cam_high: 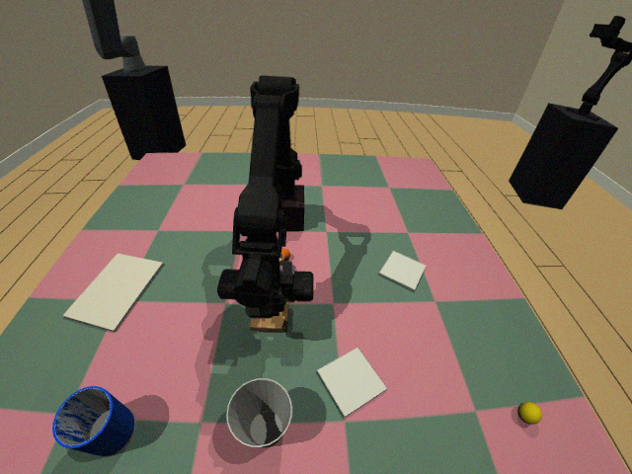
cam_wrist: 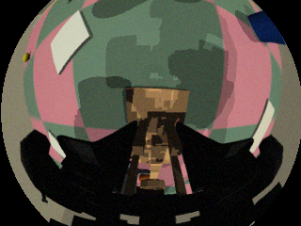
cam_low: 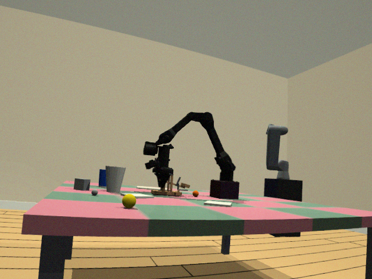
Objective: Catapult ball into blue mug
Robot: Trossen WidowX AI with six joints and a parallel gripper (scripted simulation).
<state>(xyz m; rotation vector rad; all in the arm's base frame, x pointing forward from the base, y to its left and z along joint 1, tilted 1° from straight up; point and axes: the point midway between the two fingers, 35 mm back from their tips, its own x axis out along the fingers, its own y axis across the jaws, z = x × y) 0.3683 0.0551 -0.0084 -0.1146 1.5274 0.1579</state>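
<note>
The wooden catapult (cam_high: 269, 324) (cam_low: 167, 193) (cam_wrist: 157, 100) stands on the checkered table under the arm, its front end towards the mugs. My gripper (cam_low: 163, 186) (cam_wrist: 156, 124) points down and is shut on the catapult's frame; in the top view the arm hides the fingertips. An orange ball (cam_high: 285, 253) (cam_low: 195, 193) lies on the table behind the catapult, on the side of my arm's base. It is partly hidden in the wrist view (cam_wrist: 144, 177). The blue mug (cam_high: 119, 429) (cam_low: 102, 177) (cam_wrist: 267, 27) stands upright at the front left in the top view.
A grey cup (cam_high: 245, 408) (cam_low: 114, 179) stands beside the blue mug. A yellow ball (cam_high: 529, 412) (cam_low: 129, 200) (cam_wrist: 26, 57) lies far off. White flat tiles (cam_high: 115, 291) (cam_high: 352, 381) (cam_high: 402, 271) lie around. A grey block (cam_low: 82, 183) and a grey ball (cam_low: 94, 192) are beyond the cup.
</note>
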